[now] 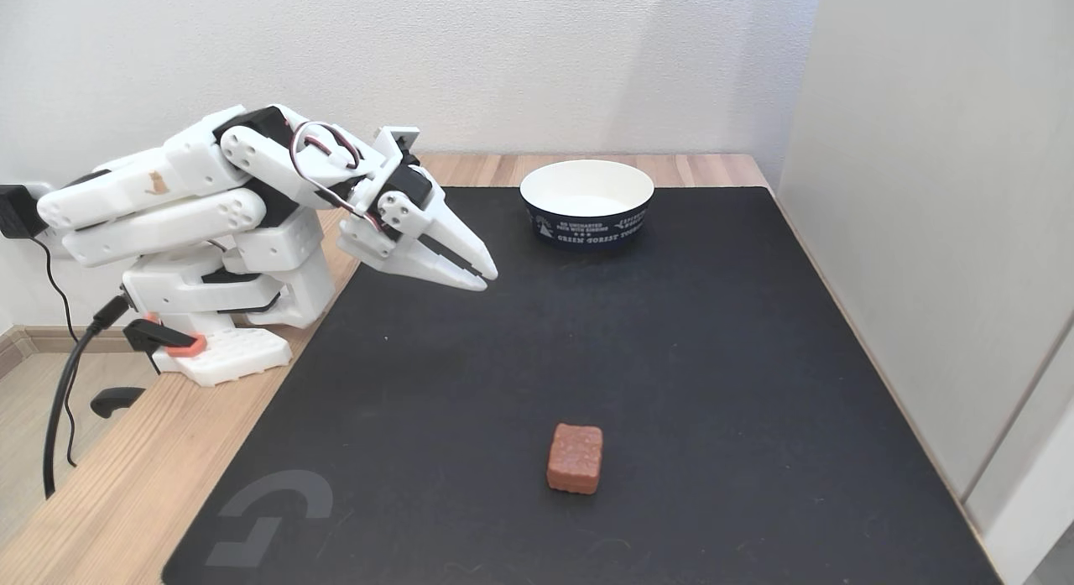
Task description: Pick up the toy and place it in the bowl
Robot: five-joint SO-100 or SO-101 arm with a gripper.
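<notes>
White wall behind, wooden bench carrying black mat. We note arm folded at left of fixed view, claw above mat edge, fingers together, holding nothing. Toy lies on mat near front, well apart from claw. Bowl stands at mat's far edge, empty. We judge task not begun: reach, grasp, carry, release all remain.

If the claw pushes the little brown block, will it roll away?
Probably not: the toy is squarish and lies flat on the black mat, so it should slide, not roll. Its bumpy top may help the grip. It looks small, likely light.
</notes>
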